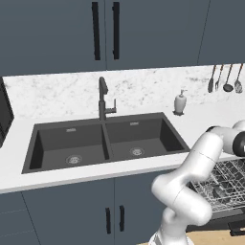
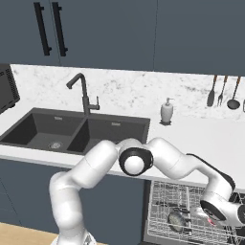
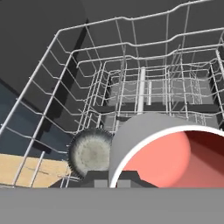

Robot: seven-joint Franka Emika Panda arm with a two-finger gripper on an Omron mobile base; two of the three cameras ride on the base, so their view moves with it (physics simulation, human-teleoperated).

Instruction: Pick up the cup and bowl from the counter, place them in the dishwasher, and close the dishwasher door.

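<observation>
**A:** From the left of the hand view: a strip of wooden floor [image 3: 30, 168] through the wires, then a speckled grey round piece [image 3: 89, 153] lying low in the dishwasher rack [image 3: 65, 65]. I take it for the bowl, though it's too hazy to be sure.

**B:** Right beside it in the view is the cup [image 3: 131, 144], grey outside and red inside, held well above that speckled piece. It's above the rack, hard up against the gripper [image 3: 113, 180].

**A:** And the jaws?

**B:** Drawn almost together, apparently pinching the cup's thin wall at the rim. Only the dark tips show, so the contact itself is my reading.

**A:** How does it handle?

**B:** Stiff, light and smooth-glazed, I'd judge, so it's slippery and could chip against the wires. The rim is the sensible hold, because the body looks too broad for these jaws.

**A:** What's hard to see?

**B:** The cup's base and right half are cut off, so I can't tell how far it is above the wires. In the right base view the counter [image 2: 210, 139] runs past the soap dispenser [image 2: 166, 111], and the arm [image 2: 167, 160] reaches down over the rack. I can't pick out the door.
</observation>
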